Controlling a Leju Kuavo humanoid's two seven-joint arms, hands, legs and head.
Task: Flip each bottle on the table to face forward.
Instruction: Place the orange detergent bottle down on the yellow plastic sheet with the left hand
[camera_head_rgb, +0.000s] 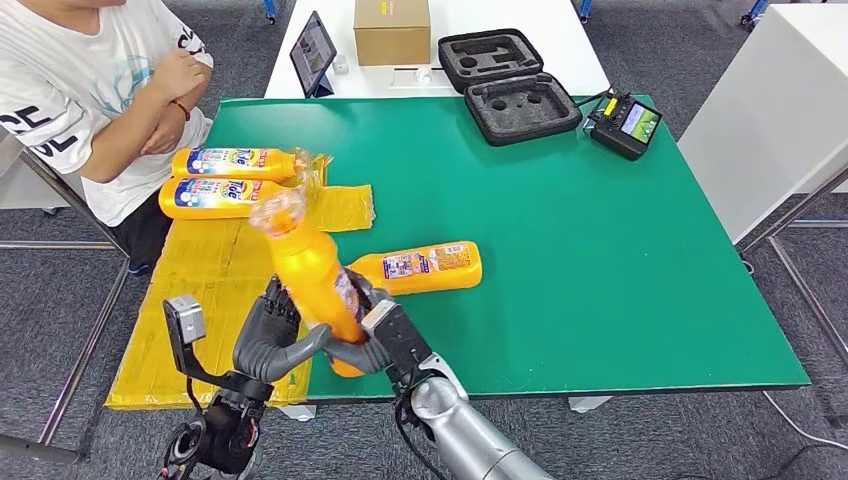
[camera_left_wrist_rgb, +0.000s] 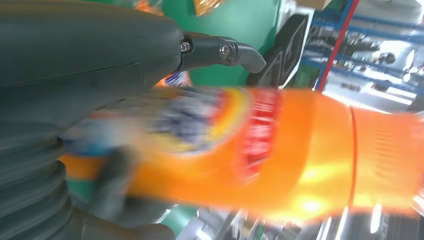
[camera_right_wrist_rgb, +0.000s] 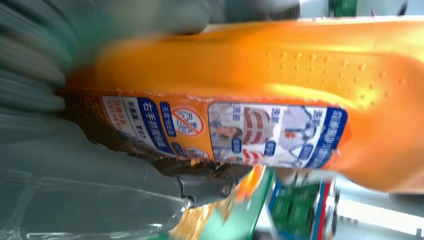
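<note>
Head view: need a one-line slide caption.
Both hands, left hand and right hand, hold an orange bottle tilted above the green table; three more bottles lie flat.

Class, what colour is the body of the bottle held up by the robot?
Orange; the bottle shows best in the head view.

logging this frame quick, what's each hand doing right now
Left hand: holding the raised orange bottle at its lower part.
Right hand: holding the same bottle from the other side.
</note>
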